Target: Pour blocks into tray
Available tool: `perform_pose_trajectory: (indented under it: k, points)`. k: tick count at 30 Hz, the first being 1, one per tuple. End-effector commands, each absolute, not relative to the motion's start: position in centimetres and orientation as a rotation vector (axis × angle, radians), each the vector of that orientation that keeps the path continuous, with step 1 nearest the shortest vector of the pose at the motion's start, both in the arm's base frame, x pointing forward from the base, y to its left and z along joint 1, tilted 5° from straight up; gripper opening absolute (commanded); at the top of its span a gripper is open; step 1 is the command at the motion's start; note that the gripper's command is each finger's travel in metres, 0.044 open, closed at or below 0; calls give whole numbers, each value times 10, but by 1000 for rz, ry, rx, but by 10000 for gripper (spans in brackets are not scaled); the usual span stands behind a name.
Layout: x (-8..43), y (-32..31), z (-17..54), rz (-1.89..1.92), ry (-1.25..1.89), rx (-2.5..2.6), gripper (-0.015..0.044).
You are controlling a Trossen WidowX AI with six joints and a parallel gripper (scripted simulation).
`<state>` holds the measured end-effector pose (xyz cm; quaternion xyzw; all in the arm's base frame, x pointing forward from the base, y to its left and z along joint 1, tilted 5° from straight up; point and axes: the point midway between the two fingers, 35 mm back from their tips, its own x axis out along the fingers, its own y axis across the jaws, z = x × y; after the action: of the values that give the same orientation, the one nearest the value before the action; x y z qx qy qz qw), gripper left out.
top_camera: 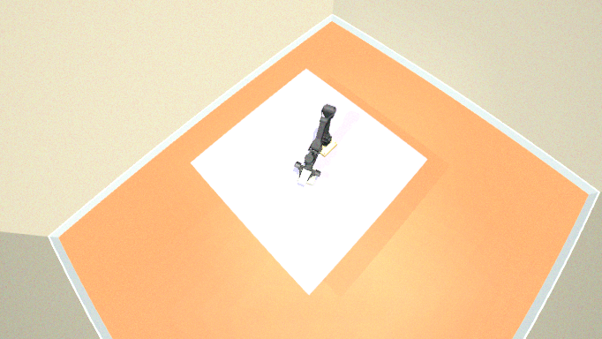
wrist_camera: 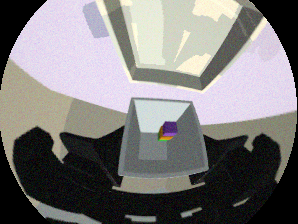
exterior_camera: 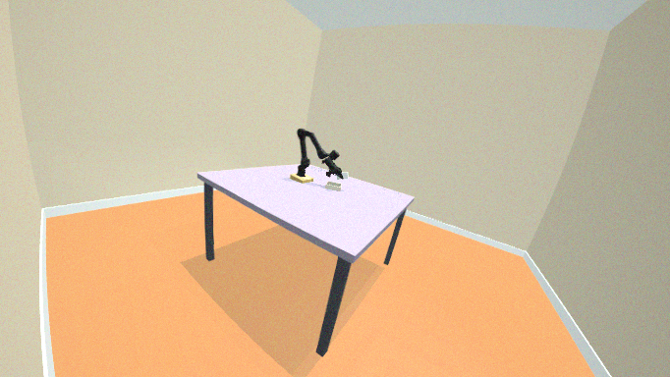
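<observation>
Hand (top_camera: 308, 174) (exterior_camera: 340, 176) (wrist_camera: 158, 183), mine: clamped on the cup (top_camera: 304, 177) (exterior_camera: 346, 175) (wrist_camera: 192, 147), near the tray (top_camera: 312, 181) (exterior_camera: 333, 187) (wrist_camera: 167, 75), presumably so its blocks (wrist_camera: 169, 129) can tip there.

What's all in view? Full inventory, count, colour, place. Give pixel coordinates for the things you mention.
cup (top_camera: 304, 176) (exterior_camera: 346, 175) (wrist_camera: 184, 162): 1, grey, held in the pincer
purple block (wrist_camera: 170, 127): 1, purple, inside the cup
orange block (wrist_camera: 163, 134): 1, orange, beneath the purple one, partly hidden
green block (wrist_camera: 161, 139): 1, green, only a sliver showing, in the cup
tray (top_camera: 312, 181) (exterior_camera: 333, 188) (wrist_camera: 167, 75): 1, cream, on the table near the cup
table (top_camera: 309, 247) (exterior_camera: 305, 211) (wrist_camera: 50, 65): 1, pale lilac, mid-room
table legs (exterior_camera: 209, 226): 3 visible, dark, under the table
floor (top_camera: 176, 265) (exterior_camera: 123, 295): 1, orange, around the table
walls (top_camera: 132, 66) (exterior_camera: 196, 88): several, beige, around the room
skirting (top_camera: 276, 54) (exterior_camera: 123, 197): pale, along the walls
base plate (top_camera: 325, 154) (exterior_camera: 309, 181): 1, yellow, under the arm
arm (top_camera: 324, 128) (exterior_camera: 303, 147): 1, black, above the table
pincer (top_camera: 307, 177) (exterior_camera: 340, 176) (wrist_camera: 156, 175): 1, black, closed on the cup
</observation>
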<state>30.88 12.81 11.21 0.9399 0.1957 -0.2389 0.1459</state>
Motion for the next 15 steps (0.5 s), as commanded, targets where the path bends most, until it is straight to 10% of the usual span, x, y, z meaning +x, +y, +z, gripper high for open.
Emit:
perform_pose_trajectory:
  k: [1,15]
  points:
    - [310,128,112,-713,545,2768,0]
    - [313,130,110,-622,549,2801,0]
